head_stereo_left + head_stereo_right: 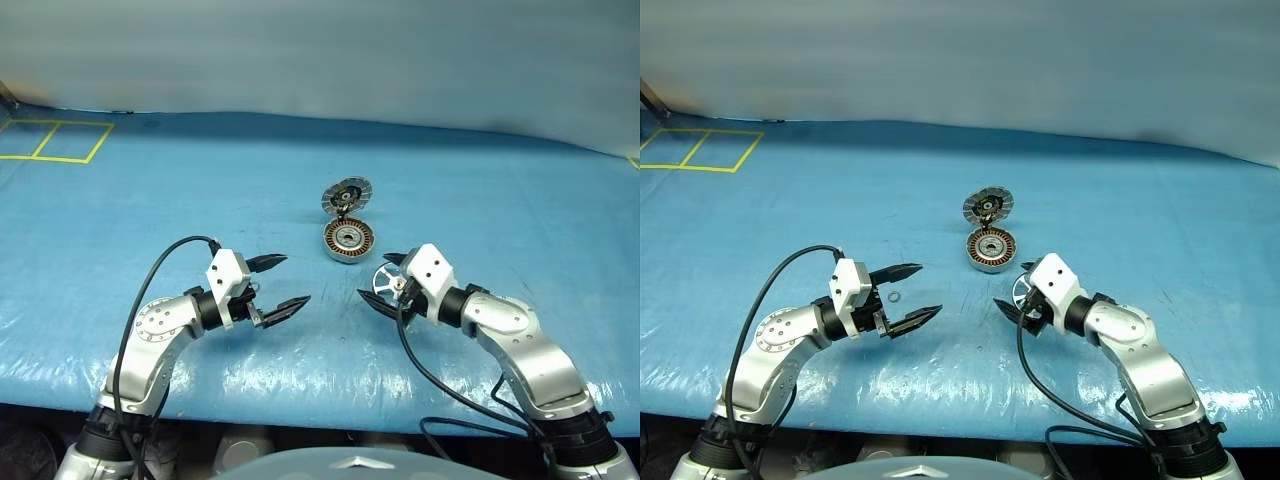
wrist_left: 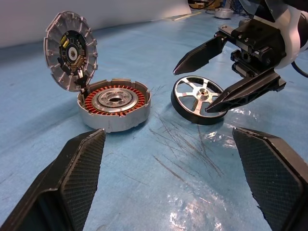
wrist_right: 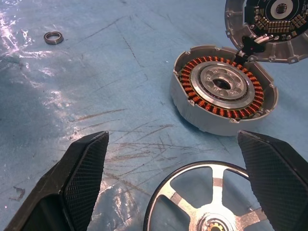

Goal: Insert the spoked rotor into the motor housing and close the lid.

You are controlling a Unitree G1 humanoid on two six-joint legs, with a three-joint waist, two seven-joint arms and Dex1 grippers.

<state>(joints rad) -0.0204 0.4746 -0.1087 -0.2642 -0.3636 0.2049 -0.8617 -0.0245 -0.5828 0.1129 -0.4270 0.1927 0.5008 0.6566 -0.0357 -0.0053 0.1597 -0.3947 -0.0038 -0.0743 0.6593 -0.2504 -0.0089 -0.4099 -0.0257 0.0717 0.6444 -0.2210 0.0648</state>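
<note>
Both pincers are spread wide and empty: right pincer (image 1: 378, 280) is poised over the rotor (image 2: 196, 99), left pincer (image 1: 282, 282) is held apart. Rotor rests tilted just right of the housing (image 1: 348, 240), whose lid (image 1: 346, 195) stands open. Grasping appears next; closure across the rim is needed. A blue, scratched counter (image 1: 150, 200) carries everything; a small ring (image 3: 53, 37) lies left.

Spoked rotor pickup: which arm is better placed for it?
Right. The right gripper hangs open directly over the spoked rotor, one finger either side. The left gripper is open too, but farther off across bare mat.
</note>
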